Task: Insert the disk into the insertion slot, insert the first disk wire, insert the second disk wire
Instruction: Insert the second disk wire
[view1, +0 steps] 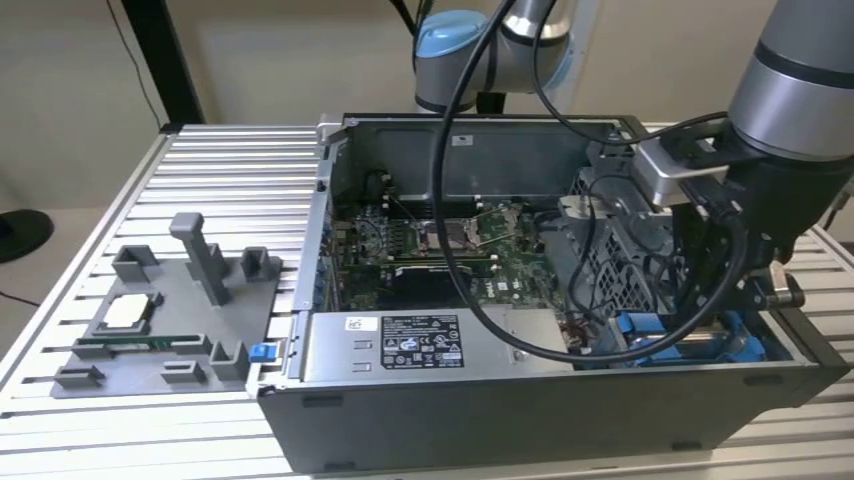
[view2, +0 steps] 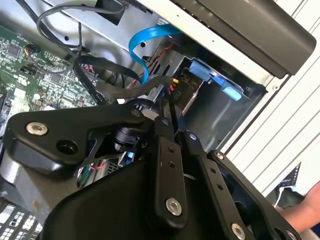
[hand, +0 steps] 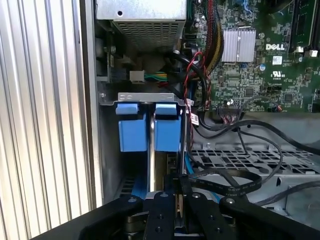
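The pincer (view2: 172, 122), fingers drawn together on a black wire plug (view2: 170, 95), reaches into the insertion slot (hand: 107, 165) at the open computer case's (view1: 534, 400) near right corner, where the blue-framed disk (hand: 150, 127) sits.

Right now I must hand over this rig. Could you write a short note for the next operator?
Gripper: low in the computer case's drive corner, jaws closed, apparently on the end of a black flat wire.
Disk: the silver-metal hard drive in its bright blue plastic bracket appears seated in the grey rectangular drive bay.
Done: disk insertion, it seems.
Left: neither wire can be confirmed as plugged in; a light blue flat cable curls nearby.
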